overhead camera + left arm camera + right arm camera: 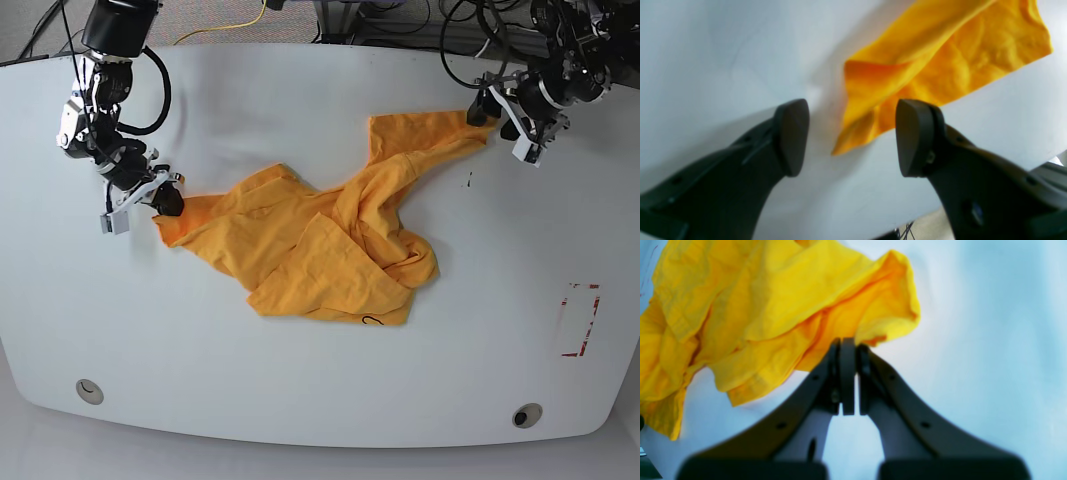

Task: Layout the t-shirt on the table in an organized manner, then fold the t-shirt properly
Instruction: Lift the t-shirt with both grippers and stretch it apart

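Observation:
The orange-yellow t-shirt lies crumpled across the middle of the white table, with a trace of black script near its front hem. My right gripper is at the shirt's left corner. In the right wrist view its fingers are shut, pinching the edge of the t-shirt. My left gripper hovers at the far right tip of the shirt. In the left wrist view it is open, with the t-shirt corner reaching between the fingertips, untouched.
A red-marked rectangle sits near the table's right edge. Two round grommet holes are along the front edge. Cables run on the floor behind the table's far edge.

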Robot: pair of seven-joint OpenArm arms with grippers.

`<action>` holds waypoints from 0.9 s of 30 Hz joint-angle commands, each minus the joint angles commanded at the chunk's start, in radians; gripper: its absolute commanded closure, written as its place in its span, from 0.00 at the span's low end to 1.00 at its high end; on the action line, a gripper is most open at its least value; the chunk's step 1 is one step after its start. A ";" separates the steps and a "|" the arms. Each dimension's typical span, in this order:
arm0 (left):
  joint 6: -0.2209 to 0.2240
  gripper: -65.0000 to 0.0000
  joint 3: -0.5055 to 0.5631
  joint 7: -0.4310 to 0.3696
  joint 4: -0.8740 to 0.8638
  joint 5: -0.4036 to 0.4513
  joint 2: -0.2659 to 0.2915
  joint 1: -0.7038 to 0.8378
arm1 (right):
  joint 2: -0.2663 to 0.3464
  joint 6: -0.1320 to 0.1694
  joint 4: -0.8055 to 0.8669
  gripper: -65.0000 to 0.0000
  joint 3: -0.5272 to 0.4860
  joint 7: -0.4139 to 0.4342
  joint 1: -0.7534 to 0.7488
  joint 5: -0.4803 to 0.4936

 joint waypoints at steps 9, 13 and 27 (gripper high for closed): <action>0.000 0.41 0.043 0.000 0.002 0.000 -0.002 0.000 | -0.025 0.000 0.006 1.00 0.000 0.000 0.000 0.002; 0.000 0.57 0.043 0.000 0.002 0.000 -0.002 0.000 | -0.031 0.000 0.035 1.00 0.000 0.000 -0.009 0.002; 0.000 1.00 0.037 0.000 0.032 -0.003 -0.005 -0.025 | -0.034 -0.003 0.094 1.00 0.000 -0.002 -0.021 0.002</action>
